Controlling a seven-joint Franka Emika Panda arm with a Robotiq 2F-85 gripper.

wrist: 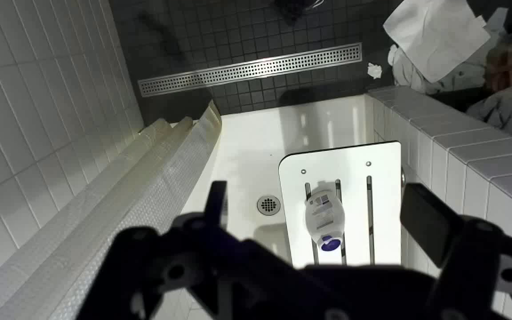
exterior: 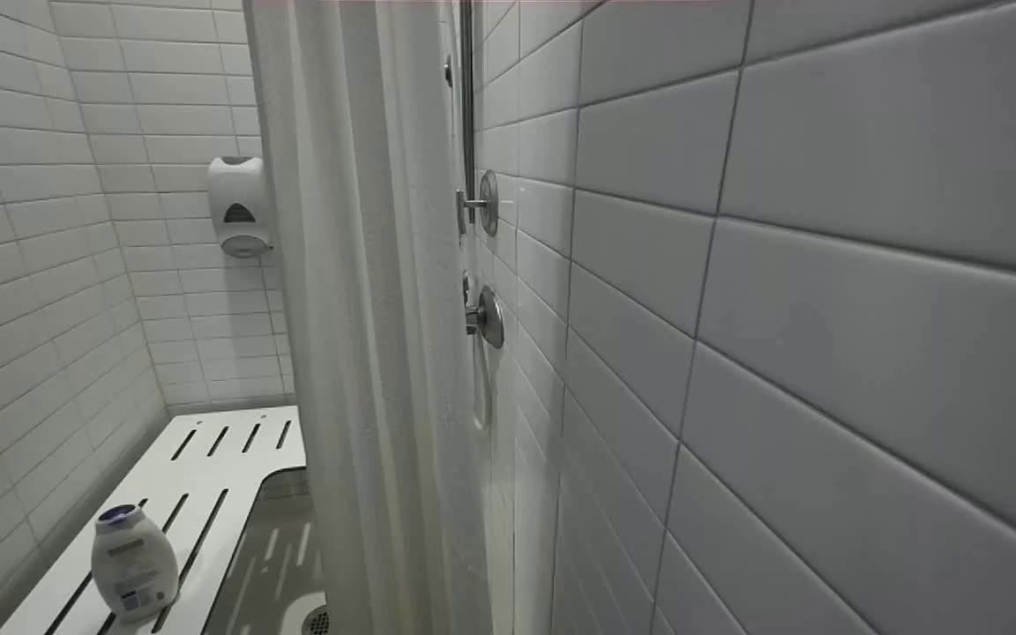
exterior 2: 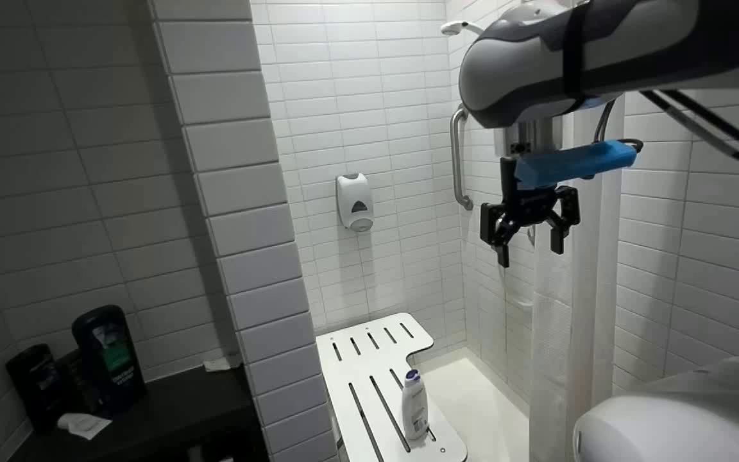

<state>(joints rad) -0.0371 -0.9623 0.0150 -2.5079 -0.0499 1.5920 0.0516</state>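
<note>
My gripper [exterior 2: 530, 250] is black, open and empty. It points down in mid-air beside the shower curtain, touching nothing. In the wrist view its fingers [wrist: 320, 202] stand wide apart. A white bottle with a purple cap [exterior 2: 415, 407] stands upright on a slotted white bench [exterior 2: 342, 375], well below the gripper. The bottle [exterior: 134, 564] also shows on the bench [exterior: 208, 474] in an exterior view where the gripper is out of view. In the wrist view the bottle [wrist: 325, 218] appears between the fingers, far beneath them, near the end of the bench [wrist: 385, 200].
A shower curtain [exterior 2: 575, 321] hangs beside the arm. A tiled partition [wrist: 474, 138] borders the bench. A soap dispenser [exterior 2: 353, 199] and a grab bar [exterior 2: 455, 154] are on the walls. Dark bottles [exterior 2: 110, 353] stand on a black shelf [exterior 2: 177, 404]. A round drain [wrist: 268, 205] lies beside the bench.
</note>
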